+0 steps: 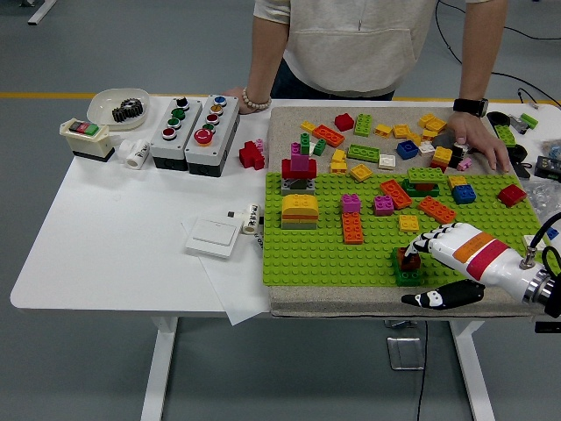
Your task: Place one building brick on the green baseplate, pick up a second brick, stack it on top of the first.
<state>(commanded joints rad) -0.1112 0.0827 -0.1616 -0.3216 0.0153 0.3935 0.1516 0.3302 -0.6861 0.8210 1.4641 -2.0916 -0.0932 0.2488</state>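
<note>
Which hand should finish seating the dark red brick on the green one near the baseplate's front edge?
The right. The white right hand already has its fingertips on the dark red brick atop the green brick, near the front edge of the green studded baseplate. The left arm is out of view.

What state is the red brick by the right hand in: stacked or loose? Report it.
Stacked. The red brick sits on a green brick on the green baseplate, slightly tilted; the right hand has fingertips on it. Whether it is fully pressed down, cannot tell.
</note>
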